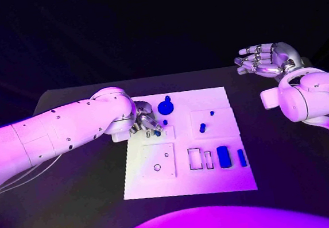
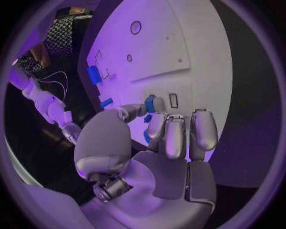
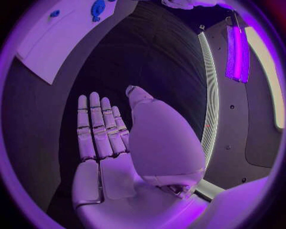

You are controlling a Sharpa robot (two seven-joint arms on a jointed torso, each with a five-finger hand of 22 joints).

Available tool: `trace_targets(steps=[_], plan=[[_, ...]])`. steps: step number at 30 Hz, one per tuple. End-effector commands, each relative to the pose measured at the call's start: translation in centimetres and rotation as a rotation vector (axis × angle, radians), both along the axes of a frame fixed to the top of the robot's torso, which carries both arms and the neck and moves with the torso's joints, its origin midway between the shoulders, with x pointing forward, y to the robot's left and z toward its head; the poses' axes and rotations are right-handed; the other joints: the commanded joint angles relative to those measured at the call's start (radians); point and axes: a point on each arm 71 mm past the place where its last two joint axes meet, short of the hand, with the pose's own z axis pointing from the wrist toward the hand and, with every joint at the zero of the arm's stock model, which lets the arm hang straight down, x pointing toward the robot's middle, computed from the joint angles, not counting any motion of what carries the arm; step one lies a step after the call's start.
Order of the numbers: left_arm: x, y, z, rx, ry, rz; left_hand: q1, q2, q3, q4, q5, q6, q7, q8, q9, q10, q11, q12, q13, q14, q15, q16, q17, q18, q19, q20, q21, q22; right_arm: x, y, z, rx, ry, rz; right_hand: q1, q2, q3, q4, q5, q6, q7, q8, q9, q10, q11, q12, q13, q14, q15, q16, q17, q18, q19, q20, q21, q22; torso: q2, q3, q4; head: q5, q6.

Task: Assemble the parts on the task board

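The white task board (image 1: pixel 224 177) lies mid-table. My left hand (image 1: pixel 144 121) hovers over its far left part, thumb and fingers pinching a small blue part (image 2: pixel 150 103) close above the board (image 2: pixel 197 47); the same part (image 1: pixel 157 132) peeks out below the fingers. A round blue part (image 1: pixel 165 107) stands just beyond the hand. Two small blue parts (image 1: pixel 202 127) sit mid-board, and two blue blocks (image 1: pixel 223 156) stand near the front right. My right hand (image 1: pixel 267 59) is raised beyond the board's far right corner, fingers apart and empty. The right wrist view shows those fingers (image 3: pixel 98 126) stretched straight over the black table.
Empty rectangular slots (image 1: pixel 195 158) and a small ring hole (image 1: pixel 157 168) mark the board's near half. Black table (image 1: pixel 75 185) surrounds the board on both sides. A corner of the board (image 3: pixel 47 43) lies near my right hand.
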Motion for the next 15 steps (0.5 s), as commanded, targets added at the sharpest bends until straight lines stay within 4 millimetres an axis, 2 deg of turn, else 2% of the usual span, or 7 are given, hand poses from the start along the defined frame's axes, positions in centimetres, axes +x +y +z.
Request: trace_targets(steps=[1, 11, 15], plan=[[-0.54, -0.43, -0.5, 0.02, 0.037, -0.042, 0.0, 0.003, 0.191, -0.198, -0.004, 0.025, -0.028, -0.004, 0.001, 0.007, 0.002, 0.004, 0.002, 0.04, -0.004, -0.003, 0.007, -0.015, 0.008, 0.002, 0.004, 0.0, -0.02, 0.14, -0.03, -0.004, -0.006, 0.02, -0.007, -0.005, 0.006, 0.002, 0.004, -0.008, 0.076, 0.004, -0.001, 0.002, 0.007, -0.001, -0.001, 0.0, 0.007, -0.003, -0.001, 0.004, -0.007, 0.002, -0.004, -0.001, 0.0, 0.0, 0.0001, -0.001, 0.0], [-0.59, -0.41, -0.47, 0.019, 0.036, -0.043, -0.006, -0.005, 0.169, -0.205, -0.007, 0.028, -0.029, -0.002, 0.005, 0.01, 0.002, 0.007, 0.007, 0.04, -0.004, -0.003, 0.008, -0.016, 0.007, 0.005, 0.003, 0.0, -0.05, 0.13, -0.15, -0.004, -0.003, 0.02, -0.006, -0.005, 0.008, 0.001, 0.007, -0.009, 0.076, 0.004, -0.002, 0.002, 0.007, -0.001, -0.003, 0.0, 0.007, -0.005, -0.002, 0.004, -0.007, 0.002, -0.005, -0.003, -0.001, 0.0004, 0.0002, -0.002, 0.0], [-0.55, -0.37, -0.43, 0.016, 0.029, -0.037, -0.037, -0.01, 0.085, -0.168, -0.011, 0.029, -0.034, -0.004, 0.009, 0.009, 0.0, 0.005, 0.006, 0.04, -0.006, -0.004, 0.008, -0.016, 0.007, 0.014, -0.004, -0.002, -0.06, 0.13, -0.17, -0.004, -0.003, 0.019, -0.006, -0.005, 0.008, 0.001, 0.007, -0.009, 0.076, 0.004, -0.002, 0.002, 0.007, -0.001, -0.003, 0.0, 0.007, -0.005, -0.002, 0.004, -0.007, 0.002, -0.005, -0.003, 0.0, 0.0005, -0.0003, -0.001, 0.0]])
